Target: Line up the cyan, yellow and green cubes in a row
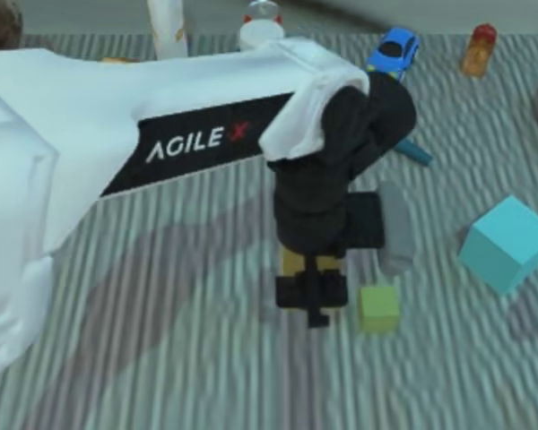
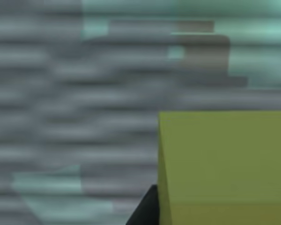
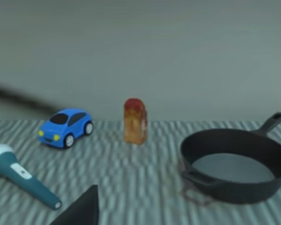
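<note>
Yellow cube [image 1: 295, 262] sitting clenched in left end effector [image 1: 312, 288], green cube [image 1: 378, 308] just beside, cyan cube [image 1: 507, 244] lying well apart near table's right edge.

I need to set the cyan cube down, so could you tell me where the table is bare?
The table is bare below the green cube and the left end effector. The far edge, around the toy car, is crowded.

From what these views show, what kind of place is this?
Probably a simulated tabletop test scene, not a real room: a ribbed grey table before a blank wall, holding unrelated props such as a blue toy car, a black frying pan and plain coloured cubes like the cyan cube.
</note>
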